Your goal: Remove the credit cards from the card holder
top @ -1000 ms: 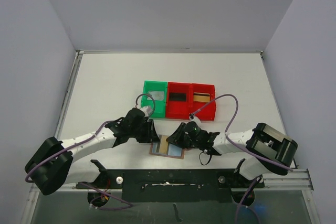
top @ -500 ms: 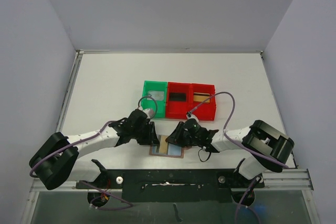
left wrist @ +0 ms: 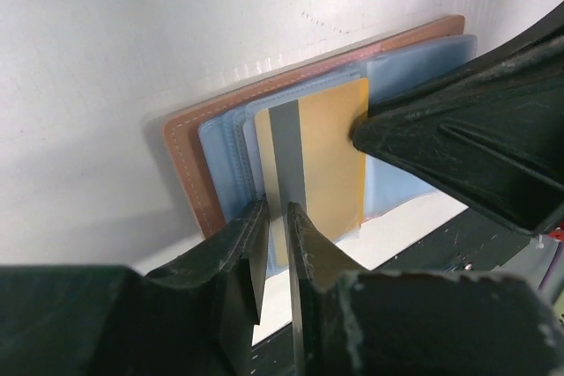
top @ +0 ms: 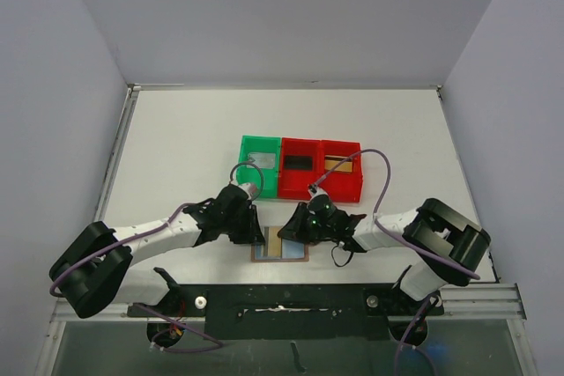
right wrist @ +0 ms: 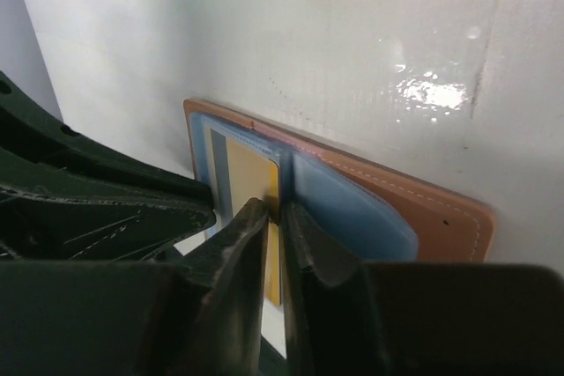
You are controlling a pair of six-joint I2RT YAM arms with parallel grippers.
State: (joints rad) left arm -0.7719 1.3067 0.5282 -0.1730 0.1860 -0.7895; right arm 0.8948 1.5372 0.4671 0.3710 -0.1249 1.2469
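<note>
Lying open at the near edge of the white table (top: 185, 129), one brown card holder (left wrist: 183, 178) with pale blue sleeves carries one gold card (left wrist: 326, 165), grey-striped, on its left half. Two grippers crowd it. The left gripper (left wrist: 276, 210) is narrowed to a slit around the card's near end. The right gripper (right wrist: 275, 209) has its fingers drawn almost together at the card's opposite edge, by the fold; whether it pinches anything I cannot tell. From above, both black heads hide much of the holder.

Just beyond stand three bins in a row: one green bin (top: 264, 143) holding a silver-grey card (top: 262, 161), and two red bins (top: 319, 143), one with a black card (top: 300, 163), the other with a gold-tan card (top: 336, 163). Two purple cables (top: 388, 178) loop over the arms. Plain grey walls (top: 291, 15) close the table in on three sides.
</note>
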